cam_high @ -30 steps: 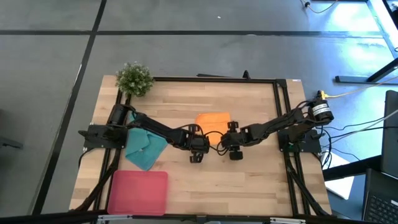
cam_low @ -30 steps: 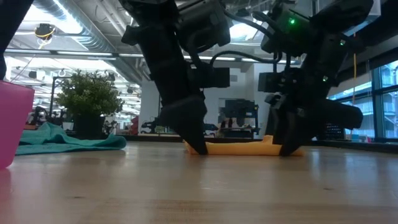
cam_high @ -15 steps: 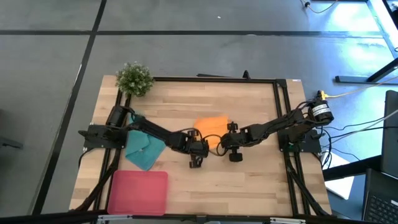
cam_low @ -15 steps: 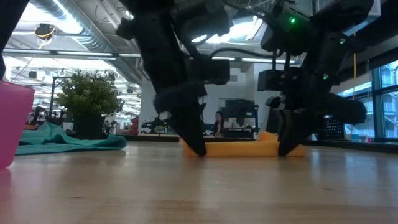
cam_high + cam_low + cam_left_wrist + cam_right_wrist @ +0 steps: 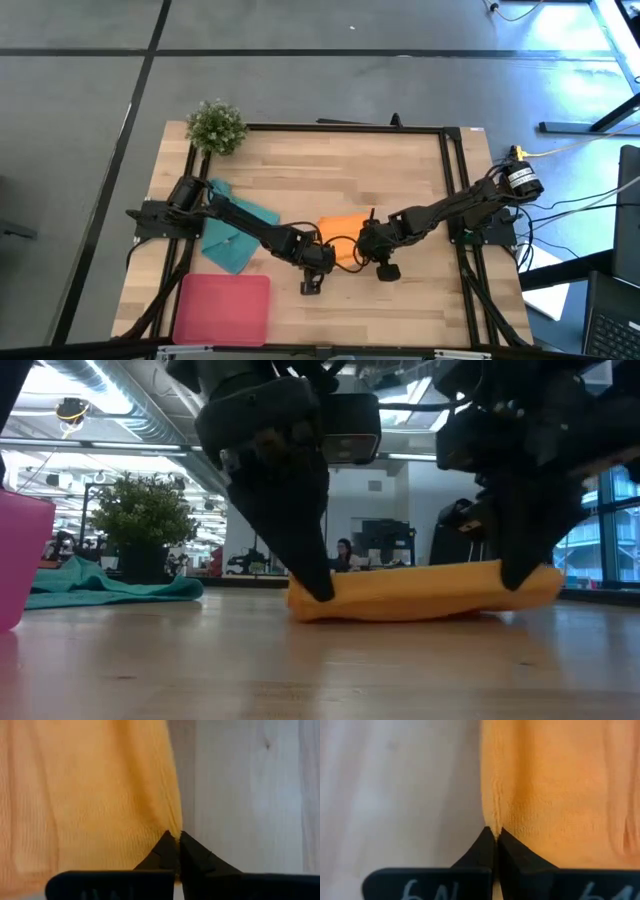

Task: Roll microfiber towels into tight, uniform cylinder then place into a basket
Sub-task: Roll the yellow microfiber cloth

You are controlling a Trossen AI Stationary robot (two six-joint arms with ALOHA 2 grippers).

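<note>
Left pincer [image 5: 318, 262] and right pincer [image 5: 371, 251] each pinch orange towel [image 5: 341, 234] edges.

Overhead camera looks straight down, far enough to take in the whole table [image 5: 400, 160] and floor around it. Low camera sits at tabletop level, facing across into the room, close to the orange towel [image 5: 420, 592]. Each wrist camera points down past its own fingertips, very near the cloth. All four views share that orange towel near the table's middle.
</note>
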